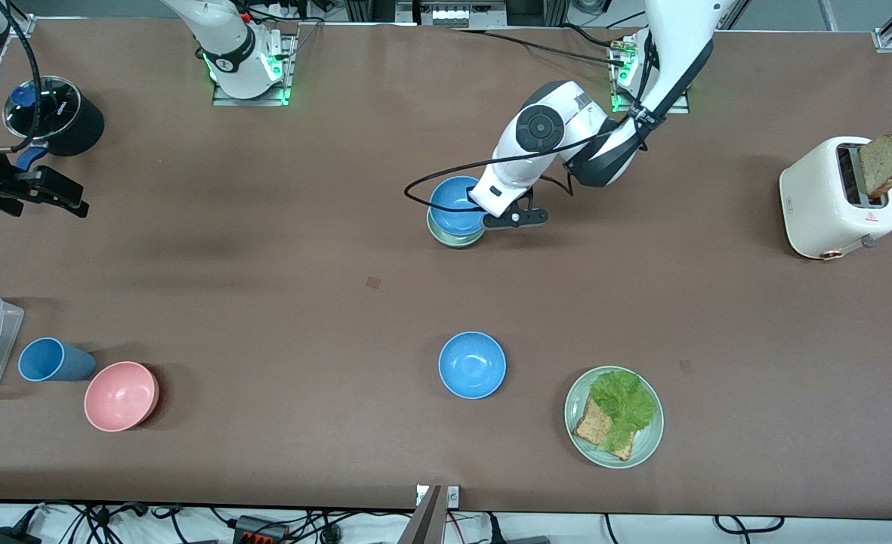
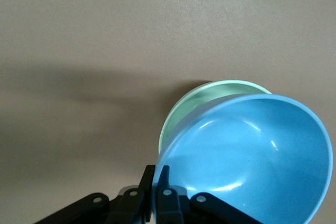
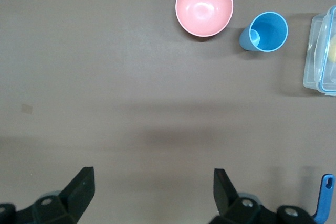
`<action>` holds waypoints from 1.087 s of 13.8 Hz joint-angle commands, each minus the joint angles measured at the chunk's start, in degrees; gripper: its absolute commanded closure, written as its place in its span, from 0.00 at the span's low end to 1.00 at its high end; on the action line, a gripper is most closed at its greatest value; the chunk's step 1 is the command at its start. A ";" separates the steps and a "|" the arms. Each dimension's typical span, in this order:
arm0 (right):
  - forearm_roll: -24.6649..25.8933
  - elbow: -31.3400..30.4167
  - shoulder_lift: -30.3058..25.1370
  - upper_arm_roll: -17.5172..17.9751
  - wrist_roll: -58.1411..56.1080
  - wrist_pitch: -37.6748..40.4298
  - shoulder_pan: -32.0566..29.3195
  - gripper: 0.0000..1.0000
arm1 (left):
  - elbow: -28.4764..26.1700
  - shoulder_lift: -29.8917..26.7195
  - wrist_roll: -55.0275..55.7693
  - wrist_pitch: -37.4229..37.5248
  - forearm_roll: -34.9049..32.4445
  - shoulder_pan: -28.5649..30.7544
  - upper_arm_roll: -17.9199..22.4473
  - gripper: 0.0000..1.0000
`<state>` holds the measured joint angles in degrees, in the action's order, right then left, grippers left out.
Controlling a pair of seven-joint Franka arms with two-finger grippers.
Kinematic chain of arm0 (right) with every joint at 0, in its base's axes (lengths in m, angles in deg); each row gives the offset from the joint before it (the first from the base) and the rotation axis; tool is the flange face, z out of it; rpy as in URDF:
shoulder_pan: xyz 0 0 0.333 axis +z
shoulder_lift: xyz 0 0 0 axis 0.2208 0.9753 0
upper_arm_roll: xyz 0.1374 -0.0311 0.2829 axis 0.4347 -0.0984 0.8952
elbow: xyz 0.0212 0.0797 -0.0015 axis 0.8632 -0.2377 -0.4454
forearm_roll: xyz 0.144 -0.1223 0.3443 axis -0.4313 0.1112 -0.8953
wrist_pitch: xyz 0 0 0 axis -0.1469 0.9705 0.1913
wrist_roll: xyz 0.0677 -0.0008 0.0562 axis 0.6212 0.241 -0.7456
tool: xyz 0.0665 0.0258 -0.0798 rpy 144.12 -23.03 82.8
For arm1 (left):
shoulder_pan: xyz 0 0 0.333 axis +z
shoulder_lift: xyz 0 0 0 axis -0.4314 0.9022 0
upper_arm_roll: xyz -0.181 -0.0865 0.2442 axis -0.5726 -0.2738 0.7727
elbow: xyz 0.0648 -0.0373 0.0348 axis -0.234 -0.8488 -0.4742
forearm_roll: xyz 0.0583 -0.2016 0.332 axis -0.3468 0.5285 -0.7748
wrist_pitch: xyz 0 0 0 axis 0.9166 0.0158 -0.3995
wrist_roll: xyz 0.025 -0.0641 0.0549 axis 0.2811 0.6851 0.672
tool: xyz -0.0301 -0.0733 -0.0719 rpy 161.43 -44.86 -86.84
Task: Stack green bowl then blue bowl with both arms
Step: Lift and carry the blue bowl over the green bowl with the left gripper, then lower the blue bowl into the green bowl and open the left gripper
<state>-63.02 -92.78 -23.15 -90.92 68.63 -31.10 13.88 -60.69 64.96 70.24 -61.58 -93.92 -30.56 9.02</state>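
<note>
While jaws pinch rim, blue bowl [image 2: 252, 161] overlaps green bowl [image 2: 181, 113].

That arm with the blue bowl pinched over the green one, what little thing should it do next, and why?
Probably lower it a touch and let go. The left gripper is shut on the rim of the blue bowl, which sits tilted over the green bowl and looks not fully nested. Opening the fingers should let it settle flat. The right gripper waits open near the table's edge.

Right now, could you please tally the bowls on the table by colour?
Blue bowls: 2, one held by the left gripper, one alone nearer the front camera
Green bowl: 1
Pink bowl: 1
Total: 4
</note>
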 commanded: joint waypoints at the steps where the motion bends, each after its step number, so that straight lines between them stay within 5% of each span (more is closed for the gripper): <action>1: 0.08 0.70 0.02 0.47 -0.44 0.85 -0.52 0.00 | 0.08 1.06 2.58 -0.90 -3.62 -0.36 0.11 0.99; 3: 0.08 0.70 0.28 0.47 -0.44 0.85 -0.52 0.00 | 1.39 2.38 4.59 -1.07 -4.86 -0.45 0.20 0.90; 6: 0.08 0.70 0.28 0.47 -0.36 0.41 -0.43 0.00 | 3.15 2.74 8.90 -0.37 -4.86 -0.10 0.03 0.62; 9: -0.01 0.70 0.37 0.47 -0.36 0.41 -0.43 0.00 | 6.65 2.30 9.88 4.52 -4.60 0.35 -0.15 0.51; 15: -0.01 0.70 0.37 0.47 -0.36 0.41 -0.43 0.00 | 24.29 2.91 6.65 24.99 -4.07 2.71 -0.15 0.43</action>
<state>-63.02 -92.78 -23.01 -90.91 68.63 -31.06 13.89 -43.20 66.96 78.46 -43.62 -96.93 -29.25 9.18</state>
